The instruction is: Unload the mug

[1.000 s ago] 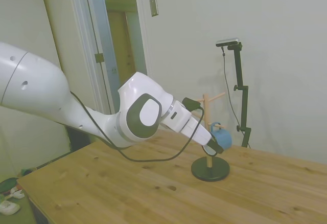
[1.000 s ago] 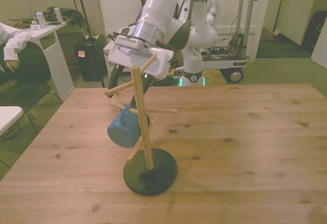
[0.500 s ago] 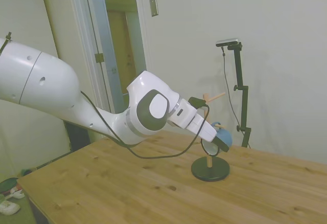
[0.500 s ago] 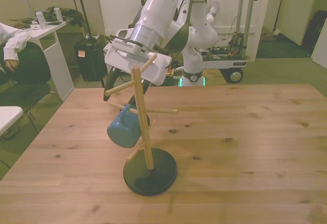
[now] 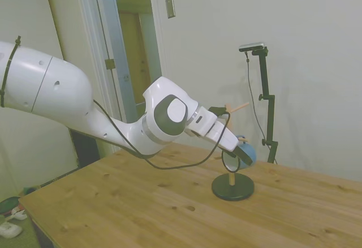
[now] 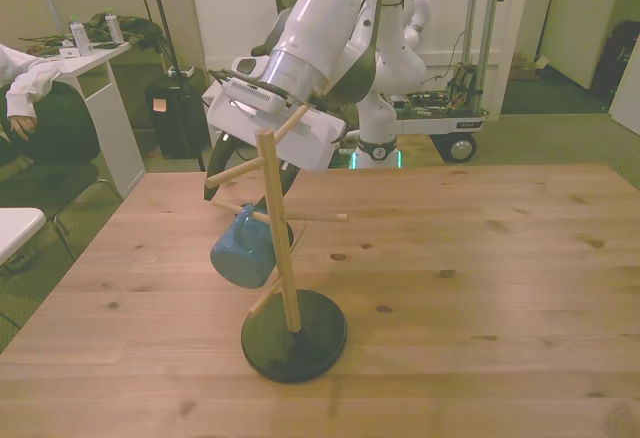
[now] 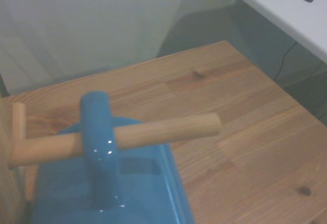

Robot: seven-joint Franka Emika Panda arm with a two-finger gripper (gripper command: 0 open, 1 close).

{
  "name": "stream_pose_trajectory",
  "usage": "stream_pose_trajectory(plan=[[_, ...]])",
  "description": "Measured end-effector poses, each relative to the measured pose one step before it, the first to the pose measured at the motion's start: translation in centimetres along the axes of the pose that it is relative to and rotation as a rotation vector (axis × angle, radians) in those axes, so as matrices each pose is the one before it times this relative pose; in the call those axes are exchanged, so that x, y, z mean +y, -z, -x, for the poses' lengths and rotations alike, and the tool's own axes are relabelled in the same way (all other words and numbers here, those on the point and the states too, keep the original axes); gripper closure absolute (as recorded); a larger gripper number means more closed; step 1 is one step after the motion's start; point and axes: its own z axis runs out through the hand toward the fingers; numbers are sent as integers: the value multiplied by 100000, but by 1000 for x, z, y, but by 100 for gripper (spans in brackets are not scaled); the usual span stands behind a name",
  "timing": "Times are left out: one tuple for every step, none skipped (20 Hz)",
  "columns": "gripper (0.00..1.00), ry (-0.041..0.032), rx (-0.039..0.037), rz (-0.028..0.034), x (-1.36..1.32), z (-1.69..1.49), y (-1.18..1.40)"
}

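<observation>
At the front view's left you are seeing a person's white sleeve (image 6: 30, 80) lying beside a white side table (image 6: 95, 58), well apart from the wooden surface (image 6: 480, 288). Further right, the small light-blue enamel mug (image 6: 243, 249) is hanging by its blue loop handle (image 7: 97, 132) on a peg of the wooden peg stand with a dark round base (image 6: 293, 335). The white arm's gripper (image 5: 244, 156) is hovering just behind it; the fingers are apart.

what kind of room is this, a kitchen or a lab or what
Most likely a robotics lab or workshop, not a kitchen. A wooden table holds only a peg stand with a blue mug hung on it. Behind it stand a wheeled equipment cart with wiring and a white desk where a person sits.
</observation>
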Motion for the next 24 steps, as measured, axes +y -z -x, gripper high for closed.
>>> stream_pose_trajectory(plan=[[0, 645, 122, 167, -183, 127, -58], [0, 263, 243, 114, -166, -49, -92], [0, -23, 264, 85, -132, -154, -110], [0, -105, 346, 54, -154, -217, -139], [0, -19, 315, 159, -158, -186, -182], [0, 155, 402, 154, -238, -165, -168], [0, 356, 383, 366, -281, -105, -203], [0, 244, 275, 191, -381, -56, -129], [0, 245, 87, 335, -367, 38, -119], [0, 310, 42, 164, -383, 102, -38], [0, 391, 118, 82, -330, 100, -21], [0, 374, 430, 200, -254, 26, 20], [0, 292, 468, 223, -231, 18, -10], [0, 246, 267, 157, -179, 78, -29], [0, 169, 65, 155, -128, 127, -89], [0, 255, 19, 237, -32, 131, -124], [0, 265, 34, 313, 21, 111, -149], [0, 316, -49, 290, 13, 157, -156], [0, 202, -58, 296, 39, 121, -145], [100, 185, -67, 280, 59, 118, -108], [100, 91, -40, 249, 91, 64, -83], [100, 82, -35, 165, 57, 54, -47], [100, 119, -55, 27, -10, 78, -2], [100, 88, -44, 0, -16, 60, 4]])
